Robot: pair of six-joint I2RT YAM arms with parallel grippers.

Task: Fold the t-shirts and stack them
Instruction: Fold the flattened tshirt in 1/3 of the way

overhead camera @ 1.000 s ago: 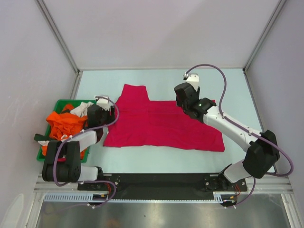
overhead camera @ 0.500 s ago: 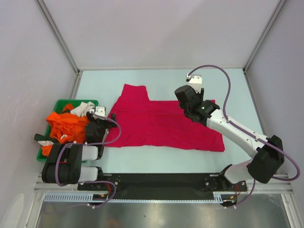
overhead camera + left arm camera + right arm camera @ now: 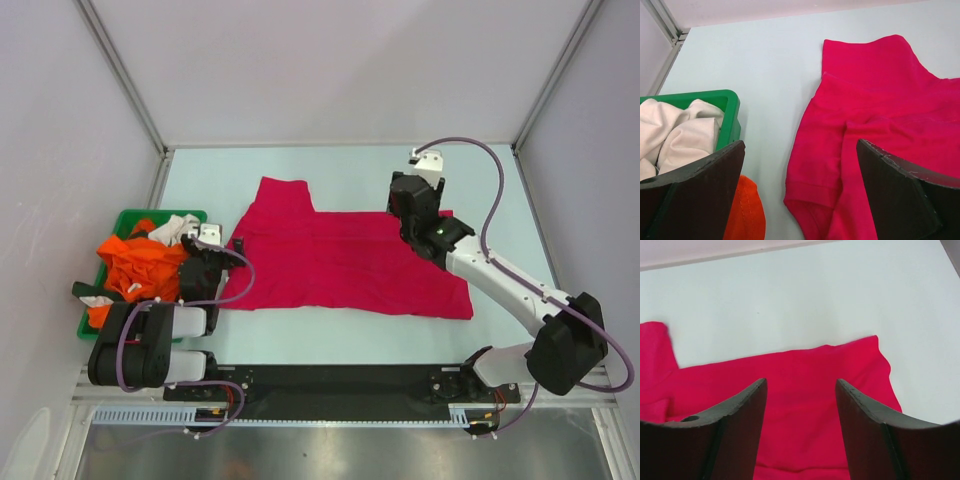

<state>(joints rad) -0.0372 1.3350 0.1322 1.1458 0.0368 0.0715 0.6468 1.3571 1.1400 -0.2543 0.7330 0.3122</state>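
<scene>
As it lies flat on the worktop (image 3: 400, 180), crimson t-shirt (image 3: 340, 262): ready to fold.
Left gripper (image 3: 800, 145): spread, empty — near its sleeve.
Right gripper (image 3: 801, 382): spread, empty, over far edge.

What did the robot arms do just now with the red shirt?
The left fingers pulled back from the left edge of the crimson t-shirt, beside the green tray, and opened wide. The right fingers slid rightward over the shirt's far edge, open. The shirt, tray and orange shirts stayed put.
</scene>
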